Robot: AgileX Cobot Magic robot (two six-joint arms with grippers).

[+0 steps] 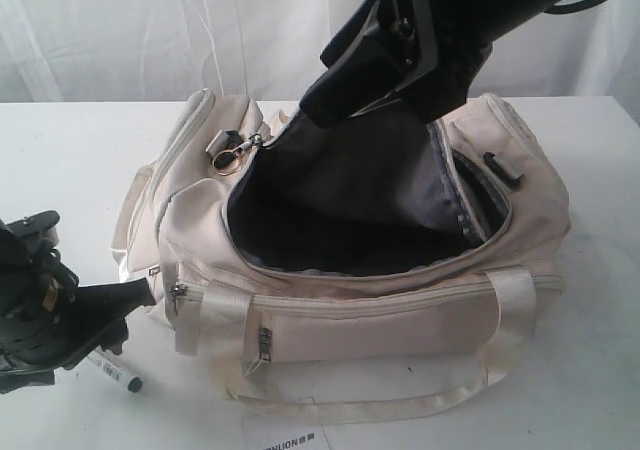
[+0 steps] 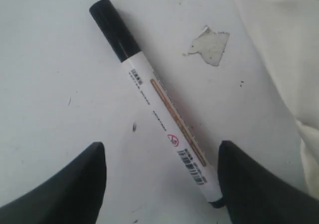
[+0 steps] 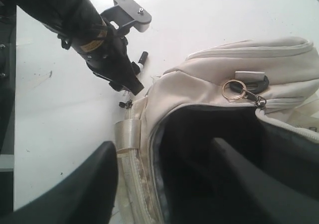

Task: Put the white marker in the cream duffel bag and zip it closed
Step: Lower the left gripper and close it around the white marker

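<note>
Marker [image 2: 159, 104] lies on the table [image 1: 60, 170] toward its near left corner, half hidden exterior-side beneath left gripper [image 2: 162, 150], fingers apart astride it. Cream duffel bag [image 1: 400, 310] gapes unzipped mid-table; right gripper [image 3: 163, 147], fingers spread, blurs into its dark lining.

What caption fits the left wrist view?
Open left claw over the white marker on the table, beside the cream duffel bag.
</note>
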